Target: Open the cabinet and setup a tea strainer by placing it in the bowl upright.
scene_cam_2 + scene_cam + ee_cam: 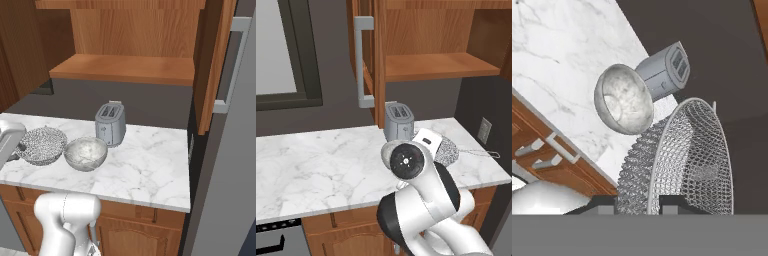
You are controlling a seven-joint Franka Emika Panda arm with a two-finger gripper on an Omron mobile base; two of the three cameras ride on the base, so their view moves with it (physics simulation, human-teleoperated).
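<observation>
Holding the tea strainer pinched at its rim in my closed gripper, I feared it could tip beside the bowl and toaster.

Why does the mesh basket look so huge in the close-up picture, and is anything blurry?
Hand view: the tea strainer sits right at the lens, so it dwarfs the bowl and toaster; nothing is blurred. Right base view: strainer and bowl look similar in width, lighting is even, shadows faint. Left base view: the arm hides much of the strainer.
</observation>
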